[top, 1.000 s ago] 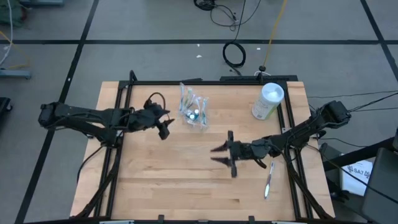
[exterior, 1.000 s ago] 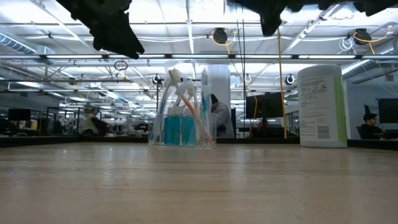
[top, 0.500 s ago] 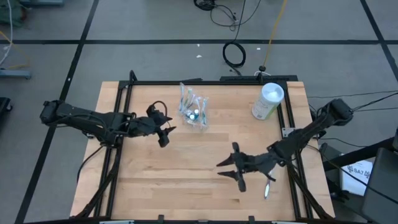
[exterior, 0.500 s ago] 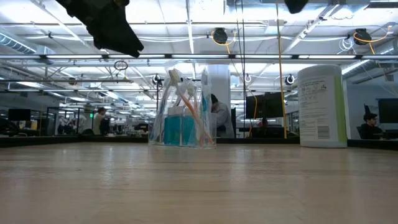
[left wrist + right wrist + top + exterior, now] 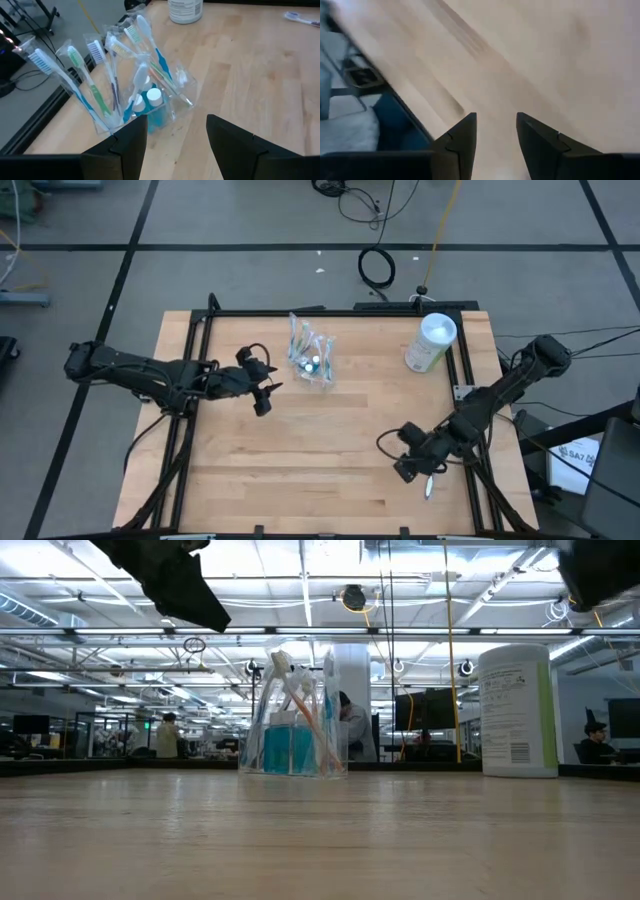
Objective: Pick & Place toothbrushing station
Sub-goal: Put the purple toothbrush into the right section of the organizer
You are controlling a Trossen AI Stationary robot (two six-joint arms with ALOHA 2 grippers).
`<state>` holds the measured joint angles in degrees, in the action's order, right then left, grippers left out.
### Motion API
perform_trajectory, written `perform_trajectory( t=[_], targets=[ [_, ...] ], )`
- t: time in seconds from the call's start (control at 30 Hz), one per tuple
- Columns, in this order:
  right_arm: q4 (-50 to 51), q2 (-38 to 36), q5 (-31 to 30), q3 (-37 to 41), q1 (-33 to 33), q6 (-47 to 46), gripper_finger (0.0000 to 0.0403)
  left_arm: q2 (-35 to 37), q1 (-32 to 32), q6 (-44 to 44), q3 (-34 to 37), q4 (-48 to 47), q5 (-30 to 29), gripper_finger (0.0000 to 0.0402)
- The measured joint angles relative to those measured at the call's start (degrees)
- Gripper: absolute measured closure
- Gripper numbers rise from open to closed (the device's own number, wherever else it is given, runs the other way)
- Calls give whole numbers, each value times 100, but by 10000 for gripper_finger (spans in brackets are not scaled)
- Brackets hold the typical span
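Left gripper [image 5: 266, 388], fingers spread, hovers beside the clear cup [image 5: 312, 363] of toothbrushes [image 5: 145, 37]; right gripper [image 5: 405, 465], fingers apart, well away.

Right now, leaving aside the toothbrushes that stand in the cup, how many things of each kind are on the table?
Small blue bottles: 2
Clear plastic cup: 1
Loose toothbrush: 1
White canister: 1
Total: 5
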<state>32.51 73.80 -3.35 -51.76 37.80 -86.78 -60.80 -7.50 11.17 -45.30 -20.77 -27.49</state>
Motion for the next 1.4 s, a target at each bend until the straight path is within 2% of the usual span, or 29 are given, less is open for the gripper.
perform_trajectory(
  t=[0.13,0.27,0.37,0.57,0.83,1.1,1.23,1.4],
  targets=[
    [50,-3,1006,417,212,-1633,273,0,88,-1,0,0,-4,190],
    [49,-3,1420,910,424,-2987,273,0,150,-1,0,-7,-4,190],
    [45,-3,1555,1289,512,-3532,273,0,161,-1,0,-13,-4,190],
    [-348,-22,1711,1942,454,-3787,273,0,158,49,1,-6,-4,190],
    [-378,-30,1503,2239,422,-3702,273,0,158,54,1,69,-4,190],
    [-413,-21,1651,2580,428,-3327,274,0,158,54,0,94,-4,190],
    [-373,-22,1566,2622,433,-3259,302,0,158,56,0,92,-4,190],
    [-385,-49,1597,2622,433,-3231,373,0,158,56,0,92,-4,190]
  ],
)
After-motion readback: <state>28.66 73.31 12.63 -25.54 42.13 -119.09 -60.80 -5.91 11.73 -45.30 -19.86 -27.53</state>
